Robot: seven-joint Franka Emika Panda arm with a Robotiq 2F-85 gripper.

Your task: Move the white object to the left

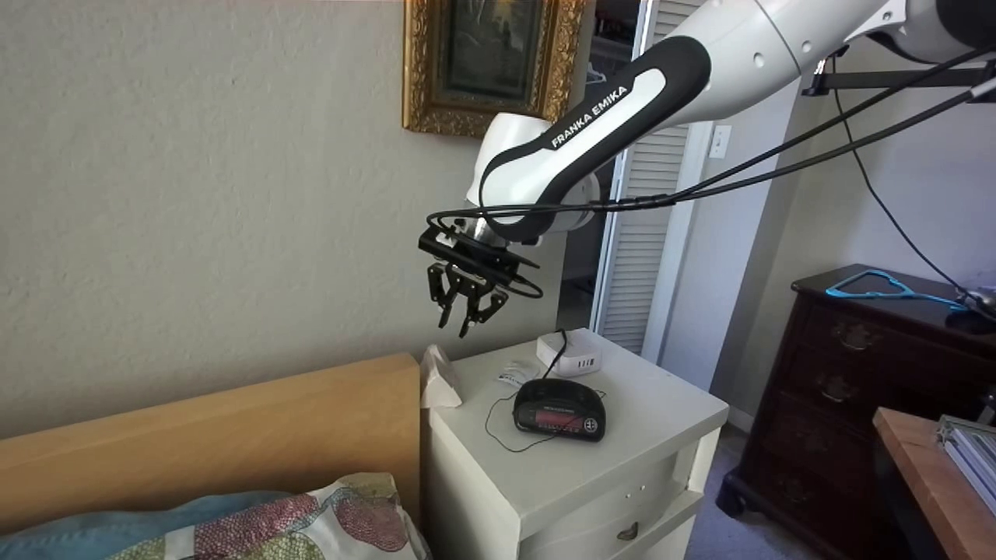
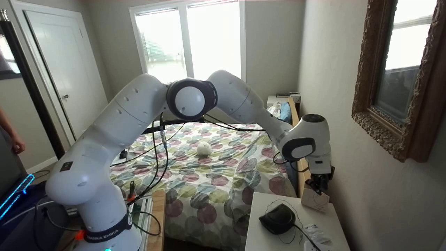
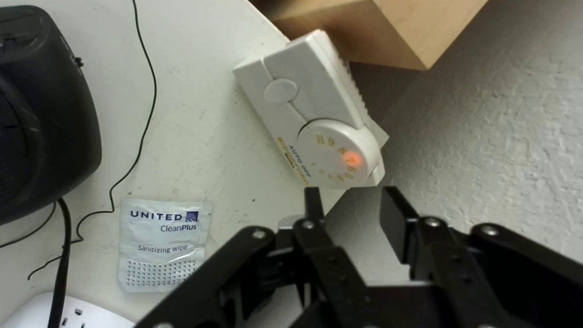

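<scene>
on nightstand: controller beside headboard | packet between controller and power strip | clock near packet

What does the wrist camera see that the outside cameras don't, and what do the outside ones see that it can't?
Only the wrist view shows the orange light on the dial of the white box, and words you can read on the wipe packet.

Only the exterior views show the arm, the gold-framed picture and, in an exterior view, the window.

Both kinds show the white box, the wipe packet, the black clock, the headboard and the gripper.
</scene>
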